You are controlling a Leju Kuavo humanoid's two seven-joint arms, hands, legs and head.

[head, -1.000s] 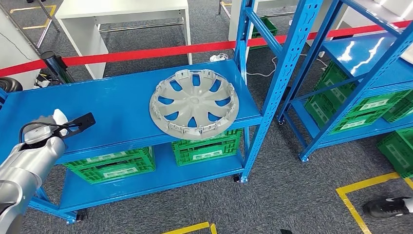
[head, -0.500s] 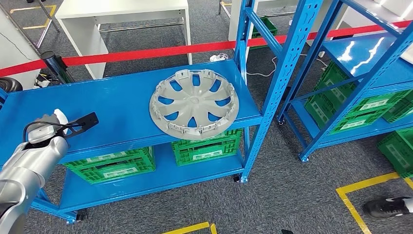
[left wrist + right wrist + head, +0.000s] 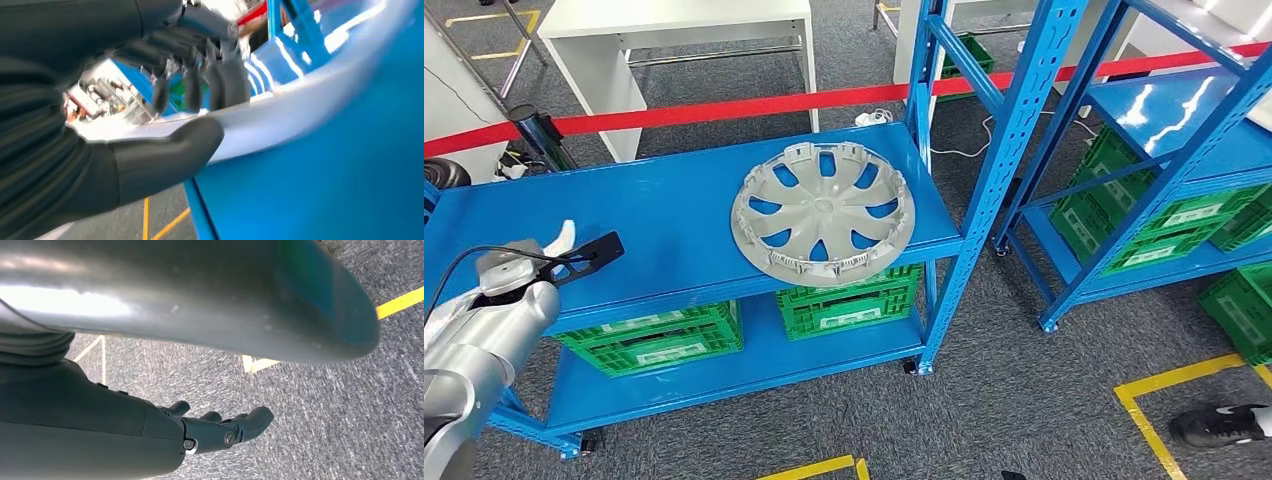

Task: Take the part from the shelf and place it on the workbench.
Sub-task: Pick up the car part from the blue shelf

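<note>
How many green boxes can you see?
8, maybe more hidden: four crates under the wheel cover's shelf, one behind, two on the right rack, one on the floor.

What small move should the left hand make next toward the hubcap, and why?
Probably carry the left hand further along the blue shelf toward the grey hubcap. The hand is closed on the edge of a pale curved part at the shelf's left end, well apart from the hubcap, which lies flat and untouched at the shelf's right end. The right hand hangs over the floor.

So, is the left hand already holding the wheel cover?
No, the left hand is closed on a pale curved part, well apart from the wheel cover.
</note>
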